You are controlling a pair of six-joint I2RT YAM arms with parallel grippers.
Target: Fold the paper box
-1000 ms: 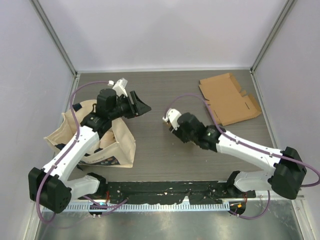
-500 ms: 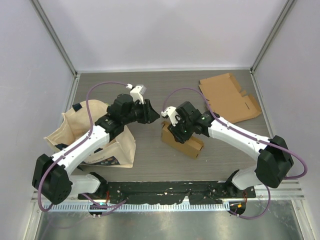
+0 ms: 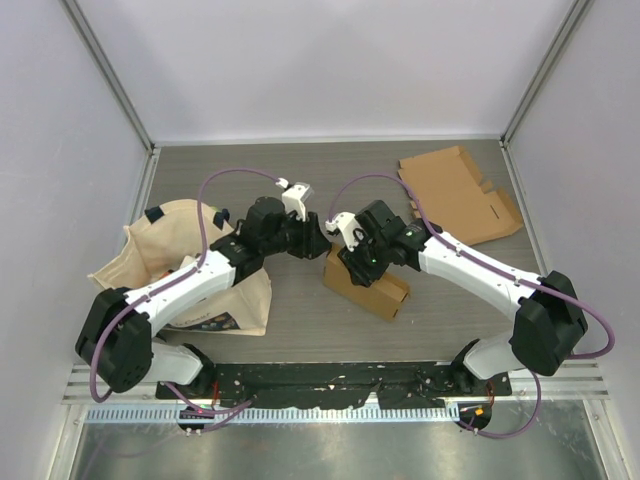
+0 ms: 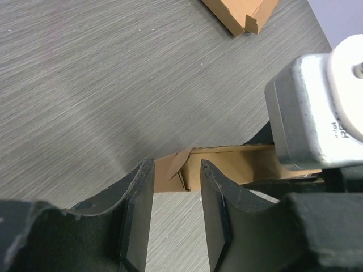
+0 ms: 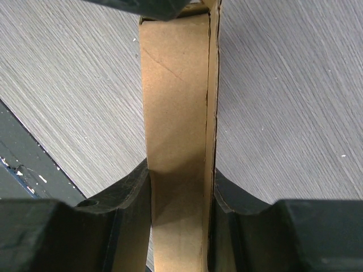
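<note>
Bag [image 3: 240, 295] sits at the left of the table [image 3: 300, 180], with the left arm stretched across it. Left tool [image 4: 177, 170]: jaws apart with a narrow gap, at the left end of the box [image 3: 378, 290]. The box's end flap shows through the gap; can't tell if it's touching. Box is mid-table, lying diagonally from back-left to front-right. Right tool [image 5: 180, 175] is clamped on the box from above, one finger pressed on each long side wall, box running straight out between them. Flat cardboard [image 3: 455, 195] lies at the back right, well apart from the box.
</note>
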